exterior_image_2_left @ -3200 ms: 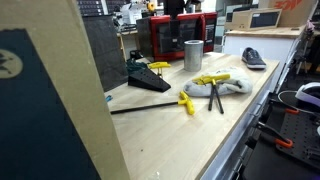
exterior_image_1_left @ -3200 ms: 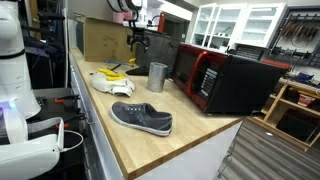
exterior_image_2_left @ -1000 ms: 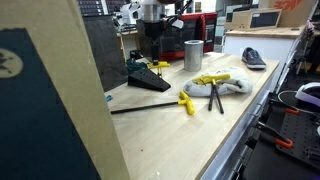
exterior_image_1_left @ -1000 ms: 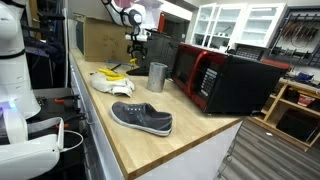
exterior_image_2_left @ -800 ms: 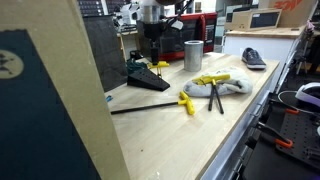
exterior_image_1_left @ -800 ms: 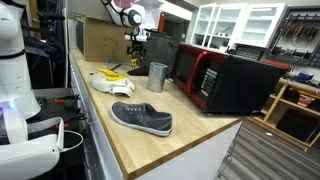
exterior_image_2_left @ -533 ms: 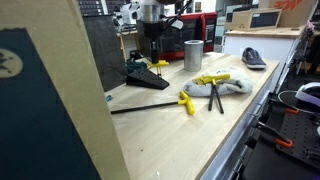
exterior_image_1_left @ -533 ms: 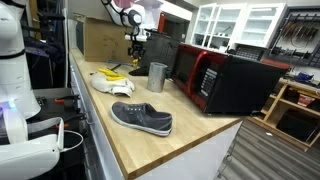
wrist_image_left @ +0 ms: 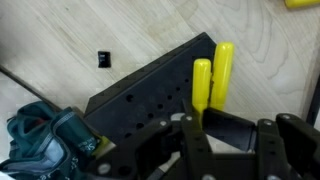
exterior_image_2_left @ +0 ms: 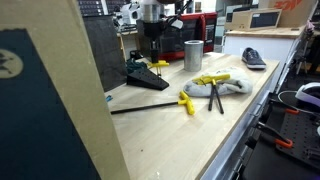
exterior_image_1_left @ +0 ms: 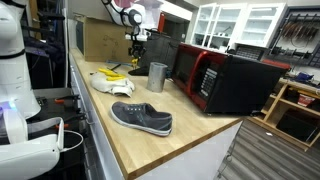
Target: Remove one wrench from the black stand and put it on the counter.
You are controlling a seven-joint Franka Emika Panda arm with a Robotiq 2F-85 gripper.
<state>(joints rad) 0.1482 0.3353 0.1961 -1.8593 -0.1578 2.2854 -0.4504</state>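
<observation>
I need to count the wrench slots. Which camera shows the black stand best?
The wrist view: the black stand fills the middle, with holes and two yellow handles visible. In both exterior views it is small: a dark wedge, or barely resolved.

Legible text, numbers, brands: none in any view.
- Orange object, beyond the far end of the counter: surface too blurred to read.
- Dark foreground panel: pale emblem near its left edge (no letters resolved).
- Red-and-black microwave, cardboard box, black stand: no label discernible.
</observation>
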